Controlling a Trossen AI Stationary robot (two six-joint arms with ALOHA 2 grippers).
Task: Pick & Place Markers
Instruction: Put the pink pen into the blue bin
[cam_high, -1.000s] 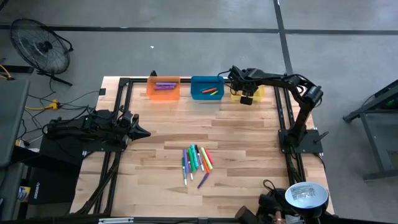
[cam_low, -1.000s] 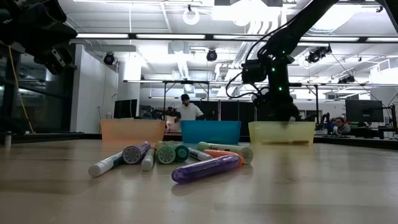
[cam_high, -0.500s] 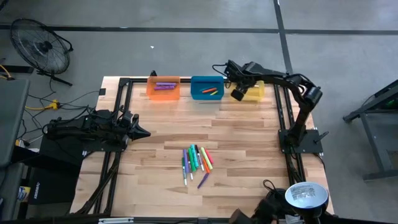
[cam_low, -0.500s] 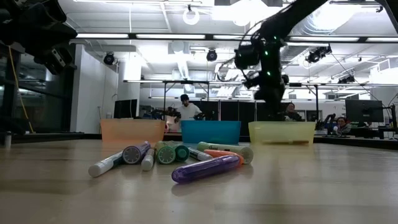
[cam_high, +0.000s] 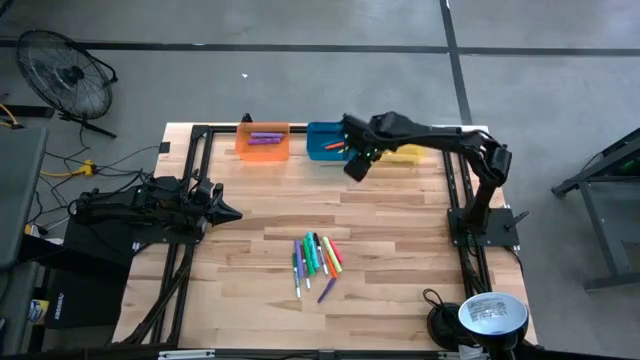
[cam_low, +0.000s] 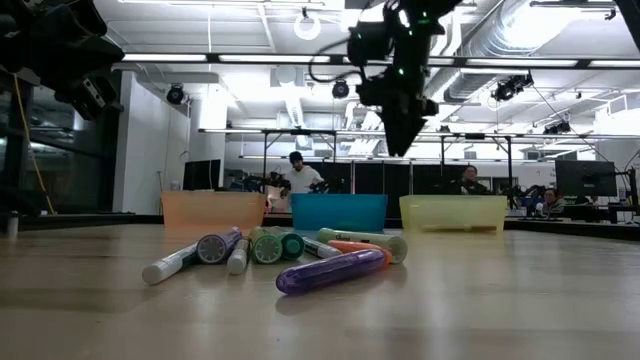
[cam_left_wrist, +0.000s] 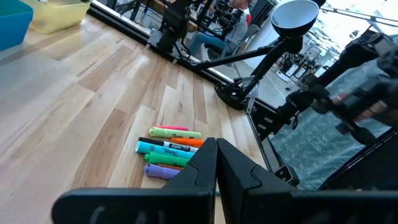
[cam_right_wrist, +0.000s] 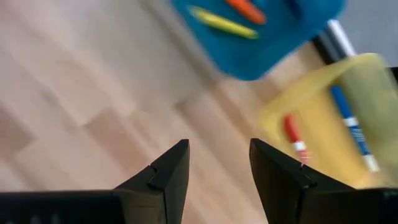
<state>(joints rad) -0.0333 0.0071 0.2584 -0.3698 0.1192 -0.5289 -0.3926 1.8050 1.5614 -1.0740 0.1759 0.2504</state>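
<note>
The right gripper (cam_high: 356, 166) hangs in the upper centre of the high view, above bare table just below the blue bin (cam_high: 322, 150). Its fingers (cam_right_wrist: 168, 171) stand apart with nothing between them. The left gripper (cam_high: 232, 213) rests at centre left of the high view, fingers closed together and empty, as the left wrist view confirms.

The loose markers (cam_high: 316, 262) lie in a tight cluster at lower centre of the high view, well apart from both grippers. Sorted markers sit in the orange bin (cam_high: 262, 141), the blue bin and the yellow bin (cam_high: 408, 152).

Risks from here:
- The cluster is packed. Several markers touch or overlap, so a descent onto one is likely to nudge or roll its neighbours. The purple marker (cam_low: 330, 270) lies loose at the front of the pile in the low view and looks free to roll.
- Closing across two markers at once would carry a wrong colour to a bin.
- Round barrels can slip if the fingers close off-centre.

Change from the earlier frames: one second ago the right gripper was over the yellow bin at upper right of the high view. It has since swung left and away from that bin and its fingers have widened. The left arm and the cluster have not moved.
</note>
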